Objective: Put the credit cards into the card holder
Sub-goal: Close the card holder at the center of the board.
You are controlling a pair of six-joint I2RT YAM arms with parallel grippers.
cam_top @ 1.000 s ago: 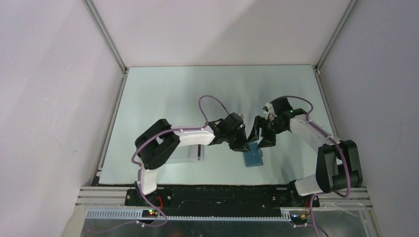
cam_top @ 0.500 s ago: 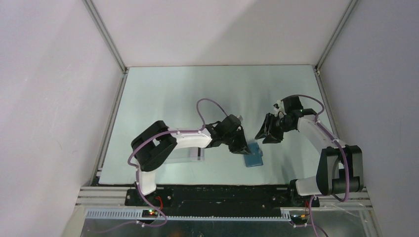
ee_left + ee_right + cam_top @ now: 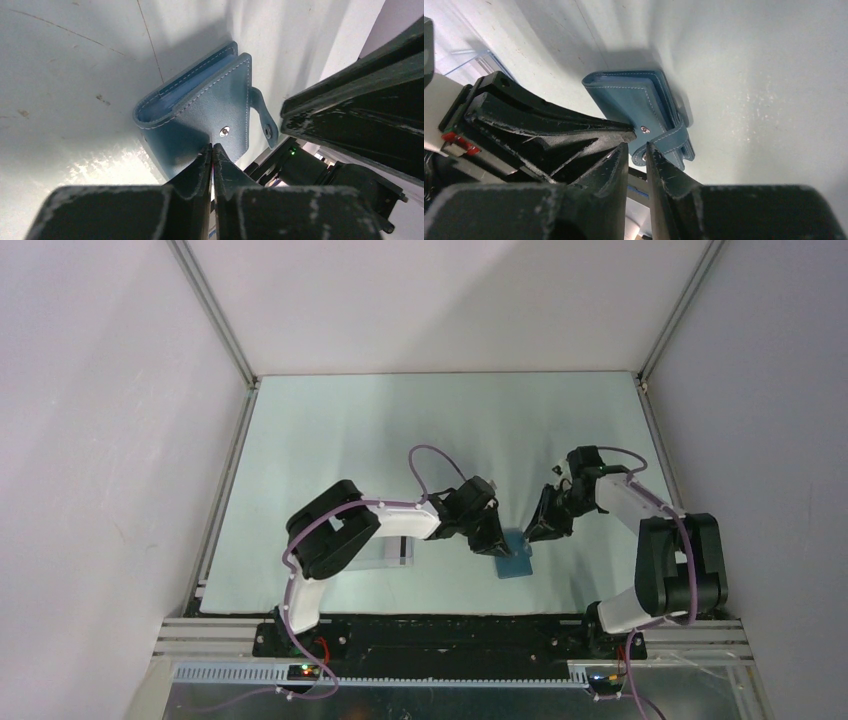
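1. The small teal-blue rectangular folding card holder [image 3: 514,561] is seen lying on the pale matt table [image 3: 350,440]. It is near the front edge and right of centre, between the tips of the two arms.
2. In the left wrist view its front cover is raised slightly from the back cover, so a lighter blue lining is exposed along the opening.
3. A small metal snap stud [image 3: 225,131] is set in the front cover. The curved clasp tab [image 3: 262,117] is left unfastened and hangs free at the side.
4. The fingers of the left gripper [image 3: 211,148] are drawn almost together, with only a thin slit between them. Their tips are set against the front cover just below the snap stud. Whether the cover's edge is pinched between them cannot be told.
5. The right gripper [image 3: 636,146] is placed at the opposite side of the card holder, by the clasp tab. Its fingers are narrowly parted, and the snap end of the tab is seen through the gap, just beyond the tips. No clamping of the tab can be made out.
6. The tips of the two grippers are held close together over the card holder. Contact between them cannot be judged.
7. A clear plastic box [image 3: 385,554] is partly covered by the left arm, well to the left of the card holder. A dark strip [image 3: 405,550] is seen at its right end. Whether it belongs to the credit cards cannot be told.
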